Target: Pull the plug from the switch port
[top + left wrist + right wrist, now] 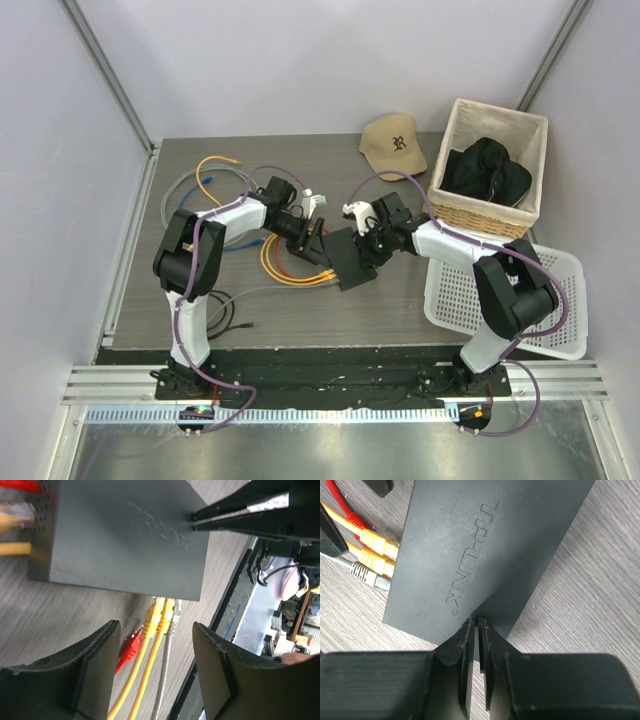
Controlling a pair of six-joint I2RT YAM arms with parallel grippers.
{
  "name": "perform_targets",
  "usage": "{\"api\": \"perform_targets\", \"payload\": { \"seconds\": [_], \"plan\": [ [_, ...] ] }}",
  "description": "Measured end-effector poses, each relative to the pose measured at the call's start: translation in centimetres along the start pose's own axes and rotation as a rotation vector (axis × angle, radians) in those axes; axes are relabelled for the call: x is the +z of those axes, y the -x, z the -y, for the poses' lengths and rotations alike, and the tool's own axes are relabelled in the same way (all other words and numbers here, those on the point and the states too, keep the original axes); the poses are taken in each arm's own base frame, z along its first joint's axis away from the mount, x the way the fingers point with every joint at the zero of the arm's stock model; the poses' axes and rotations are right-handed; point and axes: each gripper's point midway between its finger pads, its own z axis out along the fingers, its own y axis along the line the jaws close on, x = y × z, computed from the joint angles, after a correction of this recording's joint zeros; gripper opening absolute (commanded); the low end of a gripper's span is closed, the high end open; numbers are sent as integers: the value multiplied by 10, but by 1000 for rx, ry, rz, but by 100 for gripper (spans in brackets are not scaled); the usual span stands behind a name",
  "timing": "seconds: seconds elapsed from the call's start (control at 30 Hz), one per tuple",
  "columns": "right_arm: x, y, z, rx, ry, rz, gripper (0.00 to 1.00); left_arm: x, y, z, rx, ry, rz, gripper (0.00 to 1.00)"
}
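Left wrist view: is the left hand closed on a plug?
No, the left hand is open, its fingers standing apart on either side of the yellow plugs at the switch's edge.

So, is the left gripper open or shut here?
Open: the left gripper shows both fingers wide apart, holding nothing, the cable plugs visible through the gap.

We see bright, even light from above in the top view, with short soft shadows on the table [400,305]. The metal strip [320,445] at the near edge has bright glare. In the left wrist view the switch [120,535] is in fair focus, the yellow plugs [159,620] are soft and the cables [15,517] at the frame edge are smeared. The left gripper's fingers [85,680] are dark and blurry, and the background is partly blown out. In the right wrist view the logo [470,555] and wood grain are crisp. The right gripper's fingers [466,645] are underexposed.
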Motion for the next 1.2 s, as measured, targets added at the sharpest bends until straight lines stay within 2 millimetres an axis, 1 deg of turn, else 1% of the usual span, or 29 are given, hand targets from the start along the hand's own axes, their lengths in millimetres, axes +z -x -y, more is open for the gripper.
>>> {"api": "perform_targets", "payload": {
  "seconds": [0.17, 0.43, 0.67, 0.9, 1.07, 1.2],
  "plan": [
    [1, 1, 0, -1, 0, 1, 17, 2, -8, 0, -6, -20, -30, 61],
    [1, 1, 0, -1, 1, 2, 17, 17, -21, -5, -33, -38, -88, 58],
    [1, 3, 1, -3, -1, 10, 17, 22, -16, -3, -38, -76, -98, 57],
    [2, 3, 1, -4, -1, 14, 17, 23, -17, -3, -35, -91, -101, 57],
    [2, 4, 1, -4, -1, 16, 18, 23, -17, -2, -32, -95, -101, 60],
    [2, 4, 1, -4, -2, 19, 17, 23, -17, -3, -34, -90, -102, 60]
  ]
}}
